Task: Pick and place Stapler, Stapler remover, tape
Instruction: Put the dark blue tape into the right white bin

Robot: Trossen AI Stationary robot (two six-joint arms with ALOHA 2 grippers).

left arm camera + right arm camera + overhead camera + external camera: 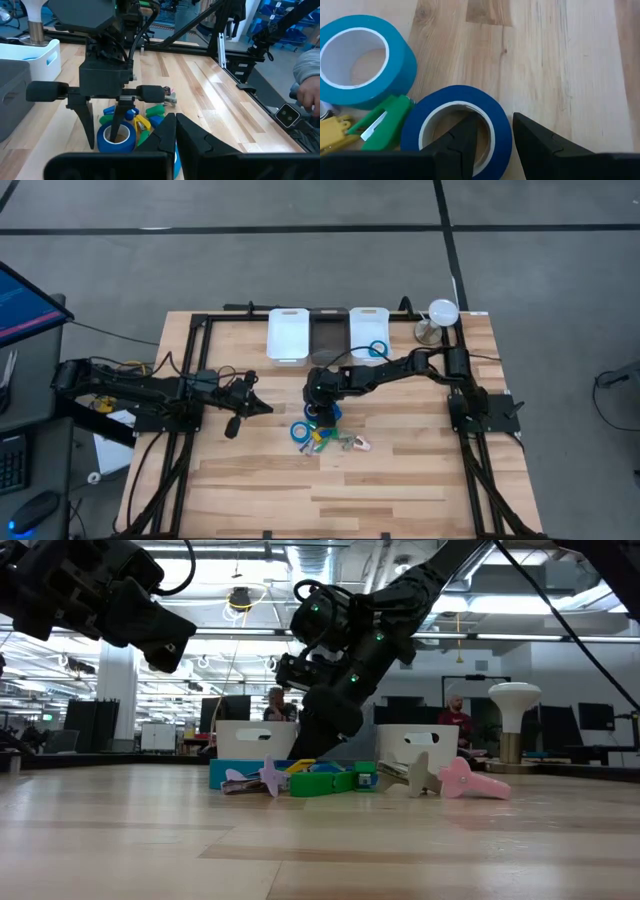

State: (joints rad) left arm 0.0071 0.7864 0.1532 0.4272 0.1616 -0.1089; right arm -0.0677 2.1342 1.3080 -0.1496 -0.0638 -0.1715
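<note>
Left gripper (232, 427) waits at the 9 o'clock side of the surface (400, 480), jaws nearly pressed together, holding nothing. Right gripper (322, 418) points down at centre, jaws spread astride the wall of a dark blue tape roll (457, 125); a lighter roll (360, 60) lies just beside.

Two blue tape rolls (456, 125) flat on wood — third in white bin (377, 348)

A grey concrete floor (300, 270) with dark seam lines surrounds the wooden table (400, 490). A monitor (25, 305) and keyboard (12, 462) sit at the left edge. Beyond the table lies an open workshop with ceiling lights (240, 600), a white pillar (117, 700) and two people (275, 705) standing far off.
</note>
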